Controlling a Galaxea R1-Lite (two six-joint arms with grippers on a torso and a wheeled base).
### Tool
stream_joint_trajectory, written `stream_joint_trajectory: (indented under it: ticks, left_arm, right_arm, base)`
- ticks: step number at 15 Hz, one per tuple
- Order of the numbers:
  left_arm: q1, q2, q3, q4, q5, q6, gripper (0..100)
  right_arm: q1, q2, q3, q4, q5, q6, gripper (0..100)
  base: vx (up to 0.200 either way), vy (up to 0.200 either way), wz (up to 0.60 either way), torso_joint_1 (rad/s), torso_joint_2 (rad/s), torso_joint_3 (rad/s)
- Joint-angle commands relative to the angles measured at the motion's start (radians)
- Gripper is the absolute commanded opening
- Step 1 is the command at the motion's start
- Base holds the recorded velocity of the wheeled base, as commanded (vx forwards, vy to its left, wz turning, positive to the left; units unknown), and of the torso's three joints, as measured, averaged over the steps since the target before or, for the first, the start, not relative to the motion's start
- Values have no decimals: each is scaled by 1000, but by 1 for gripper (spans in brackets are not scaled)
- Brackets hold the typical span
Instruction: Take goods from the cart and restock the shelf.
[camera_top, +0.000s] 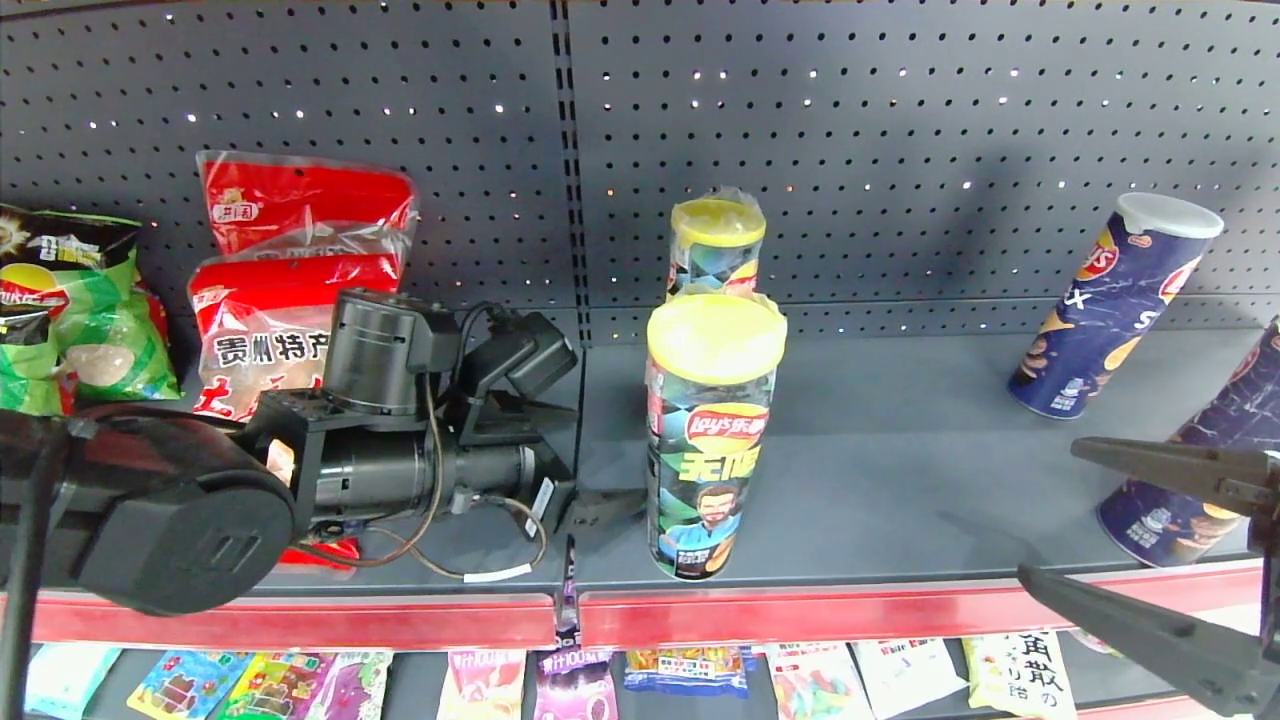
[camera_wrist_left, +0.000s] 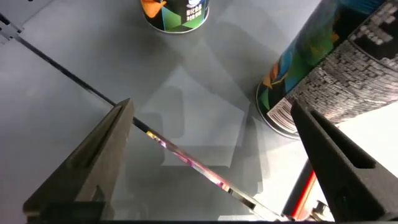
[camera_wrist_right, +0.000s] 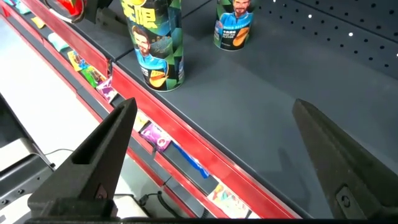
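Two yellow-lidded cans stand upright on the shelf (camera_top: 900, 450). The front can (camera_top: 712, 430) is close to the red edge strip (camera_top: 800, 605), and the rear can (camera_top: 716, 245) is behind it, near the pegboard back. The two are apart, in a line from front to back.

The left gripper (camera_top: 590, 455) lies low over the shelf, just beside the front can on its left. Its jaws are spread and hold nothing; the left wrist view shows bare shelf between them and the front can (camera_wrist_left: 329, 62) just outside one finger. The right gripper (camera_top: 1050, 512) hangs in front of the edge strip, well to the right, also spread wide and empty. Two blue cans (camera_top: 1110, 310) stand at that end.

The front can looks like a thin card tube of chips. It is probably light and stiff along its length, but liable to dent under a hard squeeze. Its glossy wrap may slip, and a tall, narrow can tips easily if nudged near the top. The best hold is likely across the middle of the body, with the jaws level and the pressure moderate. The lid is a poor place to grip, since a soft plastic cap may pop off.
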Motion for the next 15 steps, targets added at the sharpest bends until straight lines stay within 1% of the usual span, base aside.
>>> stream_joint_trajectory:
  ticks: [1,9,13,15]
  left_arm:
    - [-1,10,-5,-1,0,0,100]
    - [-1,39,-42,-1,0,0,100]
    - [1,34,-25,-1,1,0,100]
    - [7,14,-2,-1,17,-2,100]
  right_arm:
    - [-2,1,2,0,1,1,100]
    - [-8,4,1,0,2,10,100]
    - [-8,6,4,0,2,15,100]
    - [-8,9,13,0,2,15,100]
  base:
    - [0,0,0,0,0,0]
    - [0,0,0,0,0,0]
    - [0,0,0,0,0,0]
    - [0,0,0,0,0,0]
